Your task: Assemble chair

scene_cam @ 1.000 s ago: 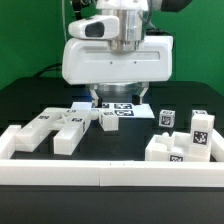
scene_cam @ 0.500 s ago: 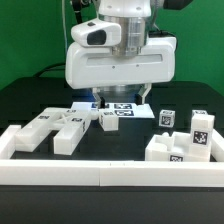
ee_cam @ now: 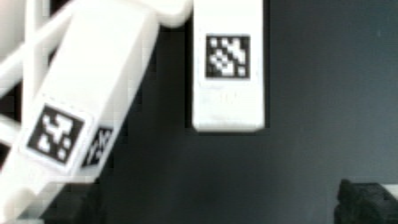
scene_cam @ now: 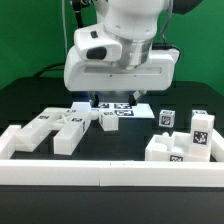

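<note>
Gripper (scene_cam: 112, 99) hangs over the table's (scene_cam: 30, 100) middle; its fingers show below the gripper housing (scene_cam: 120, 66), spread wide apart. Chair parts (scene_cam: 66, 124) lie along the front edge toward both corners, one tagged bar (ee_cam: 228, 65) directly below me.

Arm (scene_cam: 135, 18): glossy white, built of smooth rounded shells, with light glare on the curves. Wrist shell (scene_cam: 100, 45): a white bulge with a small dark oval recess (scene_cam: 96, 52). Gripper (scene_cam: 117, 99): a wide white box-shaped housing with rounded corners. Short dark fingers (scene_cam: 98, 99) stick out beneath it; in the wrist view they are blurred black shapes.
</note>
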`<state>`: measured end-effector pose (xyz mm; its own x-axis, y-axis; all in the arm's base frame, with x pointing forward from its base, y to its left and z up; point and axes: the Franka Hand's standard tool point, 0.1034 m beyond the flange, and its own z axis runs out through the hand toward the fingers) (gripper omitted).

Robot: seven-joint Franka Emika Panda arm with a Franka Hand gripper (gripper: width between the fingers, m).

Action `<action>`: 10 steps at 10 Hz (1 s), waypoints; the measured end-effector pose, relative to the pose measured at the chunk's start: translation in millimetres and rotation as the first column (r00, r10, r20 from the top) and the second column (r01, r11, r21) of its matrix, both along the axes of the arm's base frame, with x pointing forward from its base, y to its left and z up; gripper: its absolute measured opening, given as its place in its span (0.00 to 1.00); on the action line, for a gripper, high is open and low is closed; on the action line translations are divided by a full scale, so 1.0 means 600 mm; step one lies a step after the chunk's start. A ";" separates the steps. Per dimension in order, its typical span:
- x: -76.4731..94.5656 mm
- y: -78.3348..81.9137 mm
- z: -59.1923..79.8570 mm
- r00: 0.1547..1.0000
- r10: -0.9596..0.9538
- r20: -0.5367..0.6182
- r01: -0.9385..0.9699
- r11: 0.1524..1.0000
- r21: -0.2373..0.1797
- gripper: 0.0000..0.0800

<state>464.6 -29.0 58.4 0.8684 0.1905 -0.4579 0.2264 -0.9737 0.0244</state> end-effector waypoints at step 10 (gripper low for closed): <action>-0.024 0.001 -0.030 0.937 -0.024 -0.347 0.001 0.998 -0.065 0.81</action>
<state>450.4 -28.6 40.3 0.6549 0.1415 -0.7423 0.2194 -0.9756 0.0076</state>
